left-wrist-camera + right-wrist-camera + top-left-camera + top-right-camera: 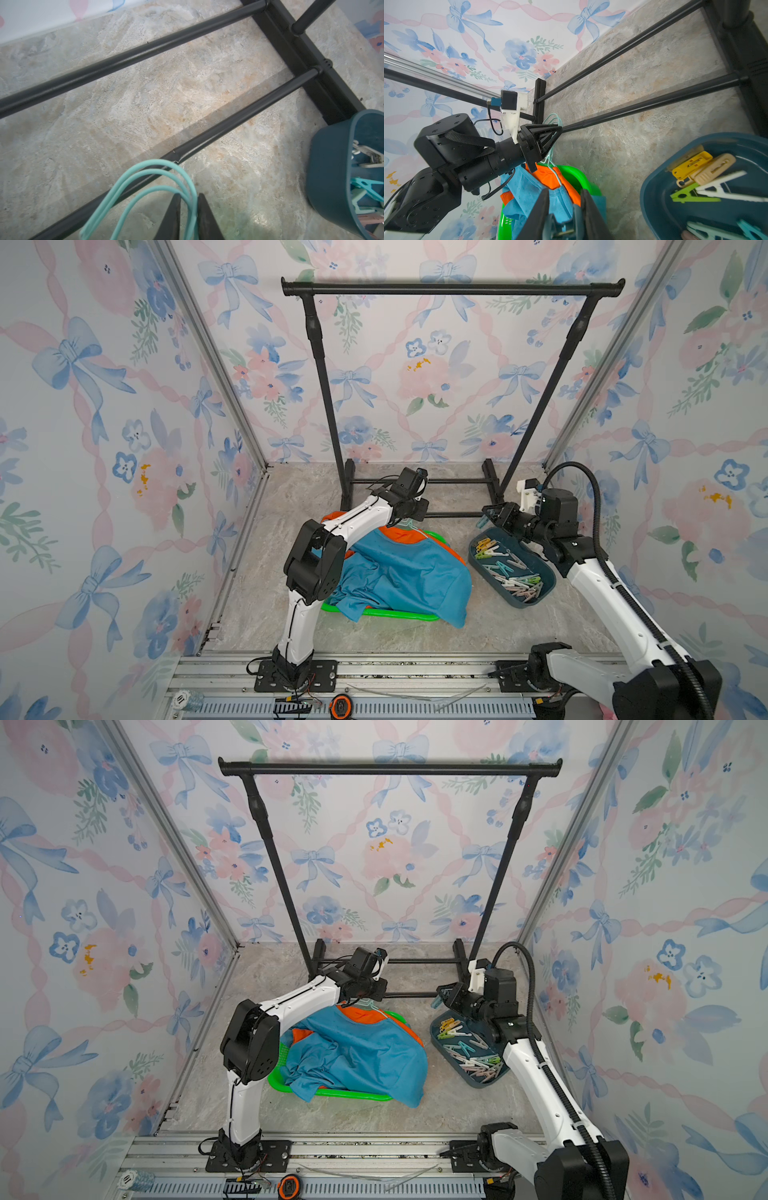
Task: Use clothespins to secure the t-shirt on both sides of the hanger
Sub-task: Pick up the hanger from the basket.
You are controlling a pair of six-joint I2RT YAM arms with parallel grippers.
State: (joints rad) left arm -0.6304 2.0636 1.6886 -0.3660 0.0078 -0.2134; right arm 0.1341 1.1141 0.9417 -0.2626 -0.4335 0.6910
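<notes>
A blue and orange t-shirt (407,572) lies bunched in a green basket (395,616). Thin teal hanger hooks (145,172) rise from its collar. My left gripper (188,196) is shut on those hooks, one wire pinched between its black fingers, just in front of the rack's lower bar. My right gripper (564,191) hovers over the far end of the tray and is shut on a pale blue-grey clothespin (482,523). Several more clothespins (515,576) in mixed pale colours lie in the dark teal tray (544,572) to the right of the shirt.
A black garment rack (453,288) stands at the back, its floor bars (228,124) directly behind both grippers. Floral walls close in the left, right and back. A metal rail (374,672) with the arm bases runs along the front edge.
</notes>
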